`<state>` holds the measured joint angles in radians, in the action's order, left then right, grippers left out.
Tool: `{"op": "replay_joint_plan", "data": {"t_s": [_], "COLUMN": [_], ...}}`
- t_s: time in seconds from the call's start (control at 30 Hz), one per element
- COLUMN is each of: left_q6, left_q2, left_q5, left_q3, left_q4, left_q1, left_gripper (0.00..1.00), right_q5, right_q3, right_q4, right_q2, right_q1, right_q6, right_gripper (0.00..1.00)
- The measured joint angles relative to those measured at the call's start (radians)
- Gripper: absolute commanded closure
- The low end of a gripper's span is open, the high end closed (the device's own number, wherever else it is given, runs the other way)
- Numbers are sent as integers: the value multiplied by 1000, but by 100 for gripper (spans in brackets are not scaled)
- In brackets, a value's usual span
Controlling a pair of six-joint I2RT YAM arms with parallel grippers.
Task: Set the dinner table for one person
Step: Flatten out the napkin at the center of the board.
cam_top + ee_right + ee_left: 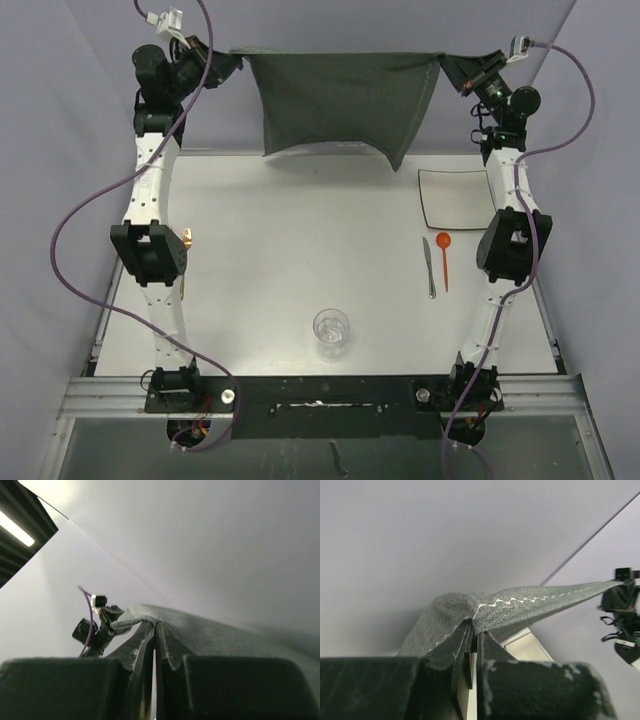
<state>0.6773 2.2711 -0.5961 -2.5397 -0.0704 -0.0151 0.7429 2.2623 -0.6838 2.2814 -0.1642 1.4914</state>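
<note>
Step in hand: spreading placemat [345, 100], hung over far edge of table [270, 270]. Left gripper [228, 62] and right gripper [452, 68] clamped on its upper corners. Next: lower evenly, flat, toward table centre.

The dinner table [260, 260] is a wide white rectangular top with a thin metal rim. 4 things lie in plain view on it. A square white plate [456, 196] sits at 2 o'clock from the centre. A metal knife [429, 267] and an orange spoon [444, 258] lie side by side at 3 o'clock, just apart. 1 clear cup [332, 328] stands upright at 6 o'clock.
</note>
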Motion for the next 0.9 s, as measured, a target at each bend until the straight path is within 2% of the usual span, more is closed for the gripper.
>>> {"op": "replay_joint_plan", "data": {"t_s": [0.13,0.2,0.37,0.57,0.73,0.8,0.9], "left_q6": [18,38,103,172,173,159,134], "left_q2": [-178,-301,-557,-748,-785,-807,-867], "left_q5": [-48,-72,-119,-140,-187,-201,-214], "left_q3": [302,514,940,1220,1240,1265,1348], "left_q4": [60,88,108,95,-18,-79,-187], "left_q1": [51,83,167,213,204,196,179], "left_gripper": [100,100,100,100,100,100,100], "right_q5": [81,124,190,214,217,203,146], "right_q3": [-315,-468,-730,-946,-1089,-1151,-1196], "right_q4": [-172,-206,-251,-257,-93,60,374], "right_q2": [-47,-74,-141,-306,-525,-634,-766], "right_q1": [5,9,10,-4,-48,-66,-84], "right_q6": [98,118,149,159,58,-32,-212], "right_gripper": [100,100,100,100,100,100,100]}}
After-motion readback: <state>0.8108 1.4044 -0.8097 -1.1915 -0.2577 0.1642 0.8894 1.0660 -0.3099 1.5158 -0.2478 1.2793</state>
